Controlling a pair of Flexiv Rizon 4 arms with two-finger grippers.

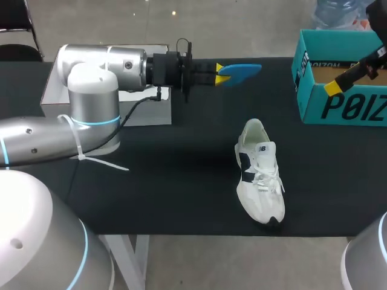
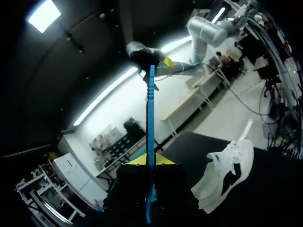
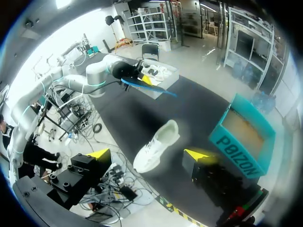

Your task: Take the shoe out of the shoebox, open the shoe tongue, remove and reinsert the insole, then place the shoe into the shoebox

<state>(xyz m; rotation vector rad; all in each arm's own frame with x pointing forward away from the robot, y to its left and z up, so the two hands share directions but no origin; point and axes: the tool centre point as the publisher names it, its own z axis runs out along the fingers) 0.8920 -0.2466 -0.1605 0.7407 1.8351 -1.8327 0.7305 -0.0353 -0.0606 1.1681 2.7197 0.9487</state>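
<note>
Comes in at the left with the left arm [image 1: 103, 66], elbow bent, forearm lying level and pointing across toward the right. Clamps a thin blue insole [image 1: 243, 70] in the left gripper [image 1: 221, 74], one yellow tip against each face. Holds the right gripper [image 3: 149, 154] high at the far right, yellow-tipped fingers [image 3: 99, 153] spread wide apart.

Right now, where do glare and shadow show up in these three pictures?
Head view: even light, the white shoe bright against the black table, no shadow to make out. Left wrist view: strong glare behind the blue insole, and the left end effector holding it sits in shade. Right wrist view: bright all round, a soft dark patch beside the shoe.
</note>
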